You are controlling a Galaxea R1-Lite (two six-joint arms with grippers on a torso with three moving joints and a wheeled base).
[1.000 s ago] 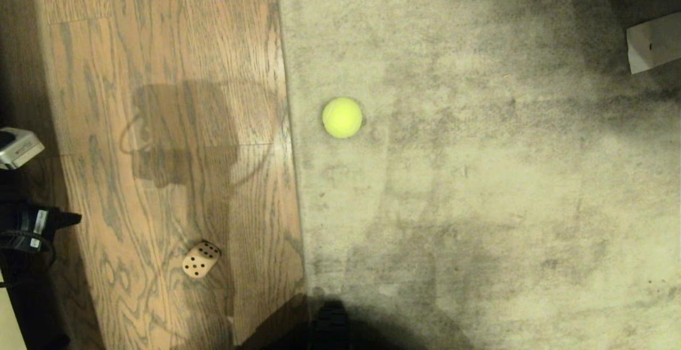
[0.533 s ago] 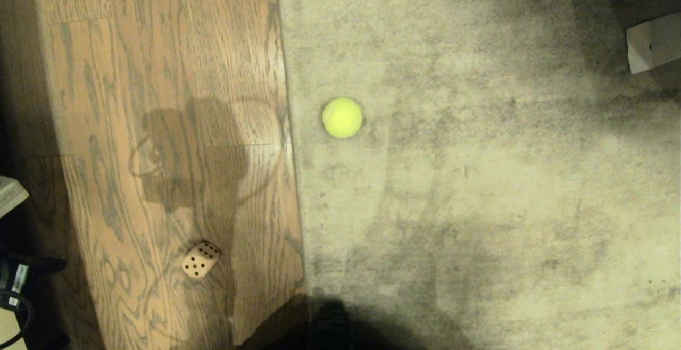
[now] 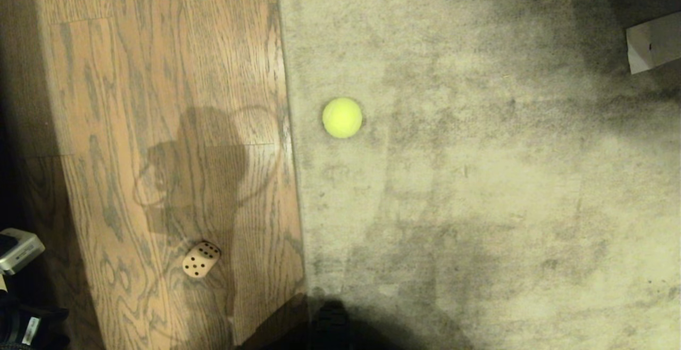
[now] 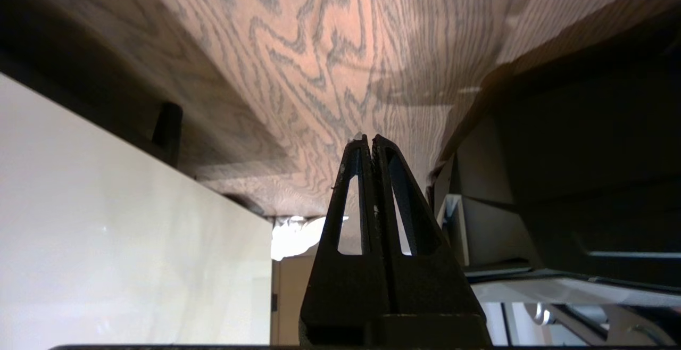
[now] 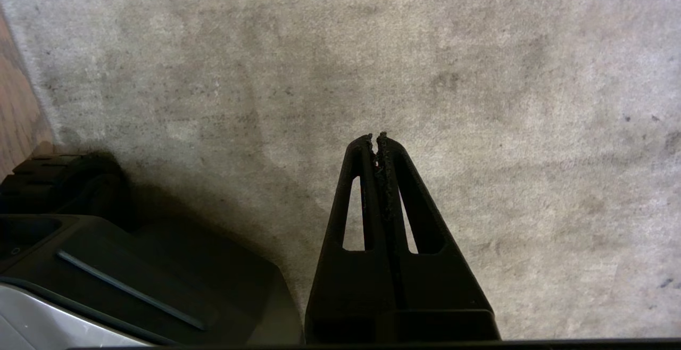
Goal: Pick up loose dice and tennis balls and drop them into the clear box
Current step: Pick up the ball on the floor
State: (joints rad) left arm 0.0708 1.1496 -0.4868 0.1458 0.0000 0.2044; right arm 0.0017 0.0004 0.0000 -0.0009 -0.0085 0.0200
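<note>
Wood floor (image 3: 159,73) holds dice (image 3: 200,259); tennis ball (image 3: 342,117) on carpet (image 3: 479,180); both tools closed, empty.

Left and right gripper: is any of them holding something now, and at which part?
Nothing is held. Left gripper and right gripper are both shut and empty.

We're seeing the left gripper (image 4: 371,140) with both fingers pressed flat together, nothing between them, pointing out over the floor. Left arm (image 3: 18,286) is only peeking in at the lower-left edge of the head view. Right gripper (image 5: 375,138) is also sitting with tips closed and empty, angled down at the floor.
</note>
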